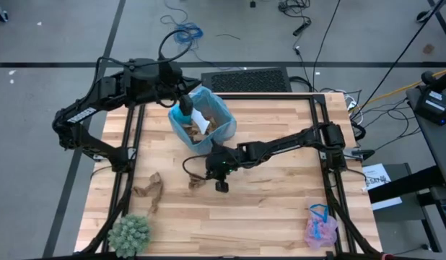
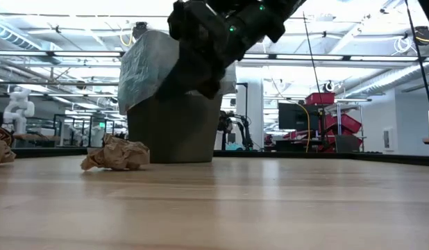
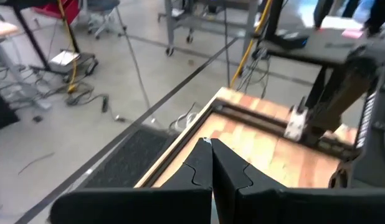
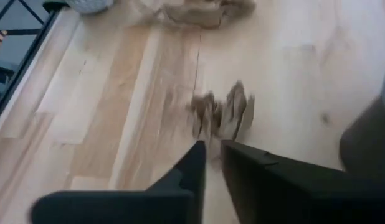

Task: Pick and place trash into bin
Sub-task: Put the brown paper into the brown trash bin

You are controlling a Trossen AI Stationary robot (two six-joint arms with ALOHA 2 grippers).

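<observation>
Where the right claw (image 4: 212, 148) hovers, the brown wad (image 4: 222, 116) blurs

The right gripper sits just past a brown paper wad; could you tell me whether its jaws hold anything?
Nothing is held. The right gripper has its jaws nearly together with an empty gap; the brown paper wad lies on the table just beyond the fingertips.

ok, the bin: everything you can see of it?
The bin is a small dark wastebasket lined with a light-blue plastic bag folded over its rim. It stands upright near the table's far edge, left of centre. Brown and white paper scraps lie inside. The left gripper, shut, sits at its far-left rim; whether they touch I cannot tell. In the low view it reads dark grey, its wall tapering downward.
</observation>
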